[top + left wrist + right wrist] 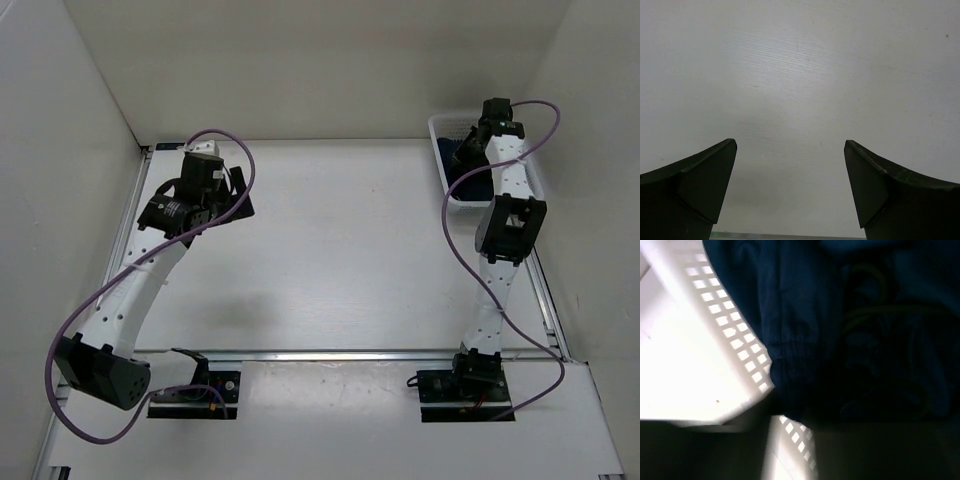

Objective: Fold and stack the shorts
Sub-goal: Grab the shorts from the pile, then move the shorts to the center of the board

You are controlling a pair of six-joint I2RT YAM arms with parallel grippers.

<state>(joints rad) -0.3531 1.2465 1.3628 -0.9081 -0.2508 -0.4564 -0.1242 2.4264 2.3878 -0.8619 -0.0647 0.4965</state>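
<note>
The dark navy shorts [805,315] lie bunched inside the white mesh basket [715,305] and fill most of the right wrist view. In the top view the basket [440,135] stands at the far right, with a bit of the shorts [470,185] showing under the arm. My right gripper [468,150] is down in the basket over the shorts; its fingers are lost in shadow. My left gripper [215,195] hovers at the far left of the table. In the left wrist view it [790,170] is open and empty over bare white table.
White walls close in the table on the left, back and right. The basket sits against the right wall. A metal rail [350,354] runs across the near edge in front of the arm bases. Purple cables loop off both arms.
</note>
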